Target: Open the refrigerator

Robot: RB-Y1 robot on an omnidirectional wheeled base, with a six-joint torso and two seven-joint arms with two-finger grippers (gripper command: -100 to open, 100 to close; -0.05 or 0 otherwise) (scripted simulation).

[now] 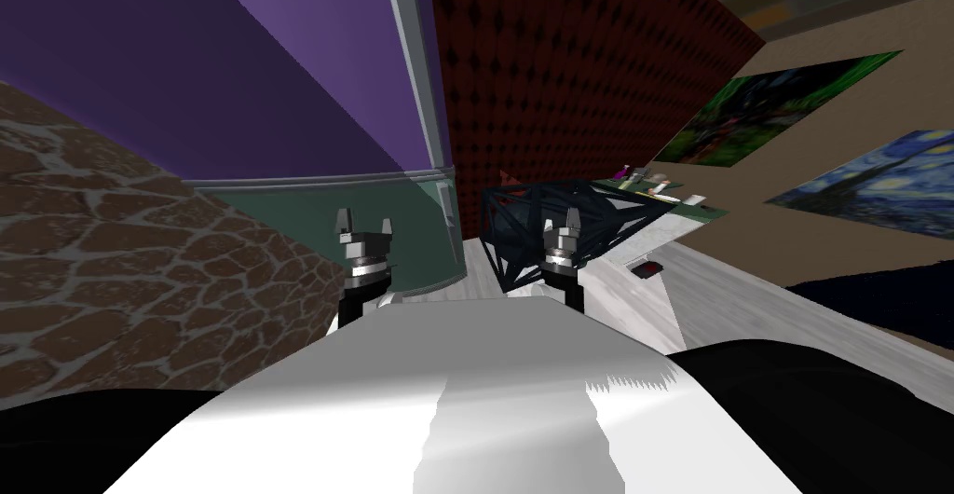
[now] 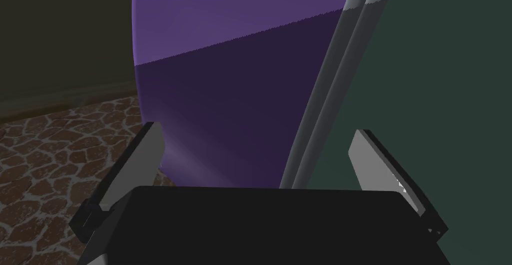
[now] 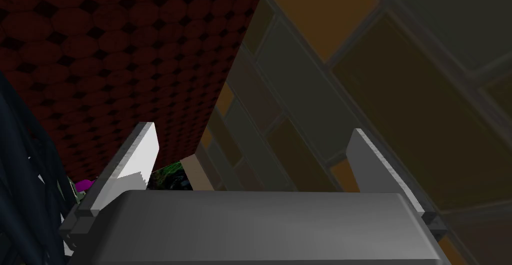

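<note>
Left wrist view first: how far along are we?

— Not started, by my reading. The left hand (image 2: 256,129) has its fingers spread with nothing between them. It sits close to the fridge (image 2: 225,92) and looks clear of it.

And the right?

— The right hand (image 3: 252,128) is likewise spread and empty, off to the side of the fridge, near a dark lattice frame (image 1: 522,218).

The fridge itself?

— Close ahead, a little to my left. It has a curved front, with a purple panel (image 1: 279,78) above and a dark green panel (image 1: 279,204) below. Grey trim (image 1: 317,181) runs between them and up the right edge. No gap shows, so I judge it shut.

Any handle?

— A twin grey rail (image 2: 325,102) runs between purple and green ahead of the left hand. It may be the handle, though I can't tell it from trim. What's left is to close in, grip and pull the door.
</note>
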